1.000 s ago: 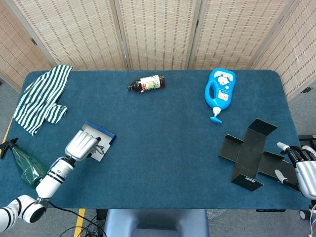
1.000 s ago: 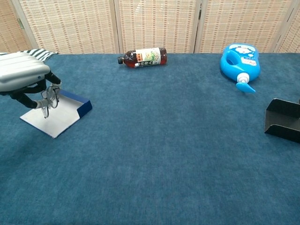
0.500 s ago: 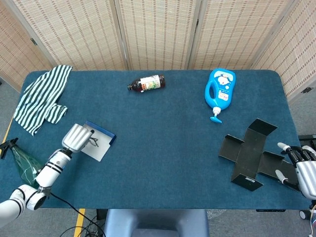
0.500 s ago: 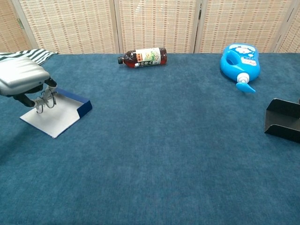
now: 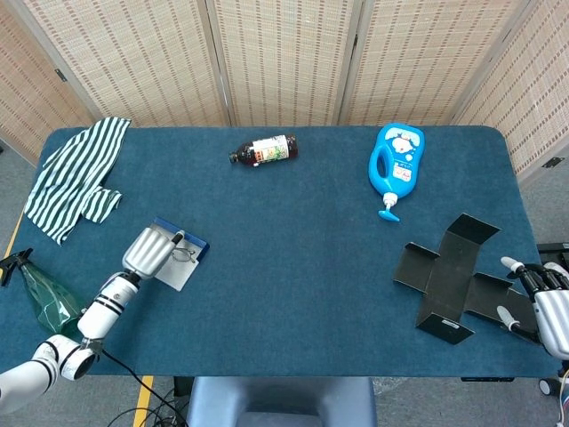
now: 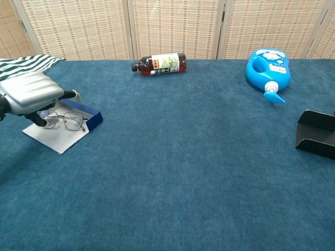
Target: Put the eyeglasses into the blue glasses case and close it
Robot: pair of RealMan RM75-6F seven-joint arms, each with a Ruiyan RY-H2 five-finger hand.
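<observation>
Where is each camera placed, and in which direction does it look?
Head view: high above the near edge, looking steeply down on the table; shows the left hand with its forearm and the right hand.
Chest view: low at the near edge, looking across the table toward the screens; shows only the left hand.
Shared: left hand, glasses, case, bottle, blue jug.

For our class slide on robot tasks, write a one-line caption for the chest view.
Left hand lowers eyeglasses onto the open blue glasses case on a blue table.
</observation>
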